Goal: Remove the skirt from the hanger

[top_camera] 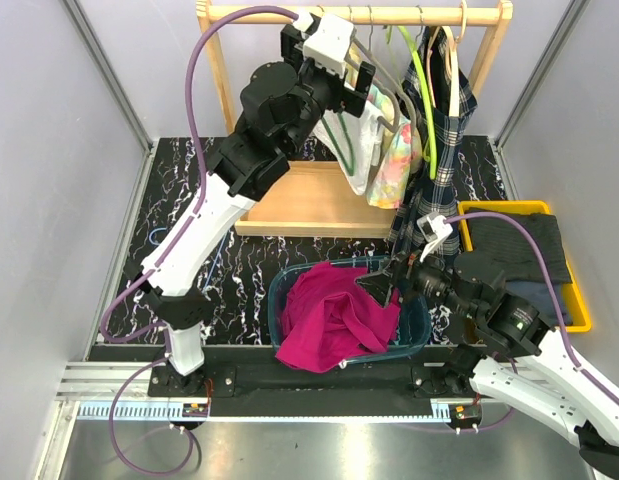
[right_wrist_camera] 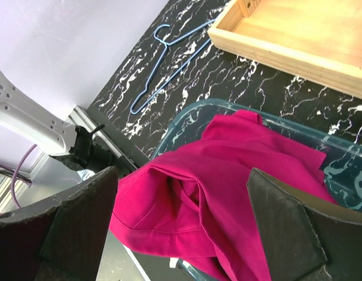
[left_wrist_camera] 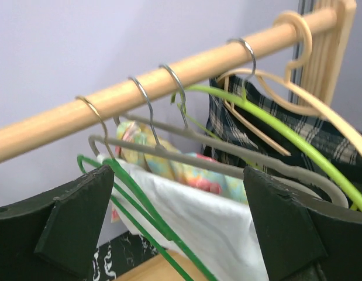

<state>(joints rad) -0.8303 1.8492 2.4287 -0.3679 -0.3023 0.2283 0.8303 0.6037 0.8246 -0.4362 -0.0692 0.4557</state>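
A thin blue wire hanger (right_wrist_camera: pixel 163 64) lies bare and flat on the black marbled tabletop (top_camera: pixel 179 190), toward its left edge. My left gripper (top_camera: pixel 361 80) is raised to the round wooden rail (left_wrist_camera: pixel 169 79) along the far edge. Its fingers (left_wrist_camera: pixel 81 222) are spread wide, facing grey and green hangers (left_wrist_camera: pixel 186 155) that carry a white cloth (left_wrist_camera: pixel 216 228) and a pastel floral garment (left_wrist_camera: pixel 309 137). Near the front edge, the magenta skirt (top_camera: pixel 334 315) lies crumpled in a teal clear plastic bin (right_wrist_camera: pixel 186 117), spilling over the bin's near rim. My right gripper (top_camera: pixel 384 290) hovers just above the skirt with its fingers (right_wrist_camera: pixel 286 222) wide apart, holding nothing. A yellow tray (top_camera: pixel 581 305) of dark folded cloth sits at the right edge.
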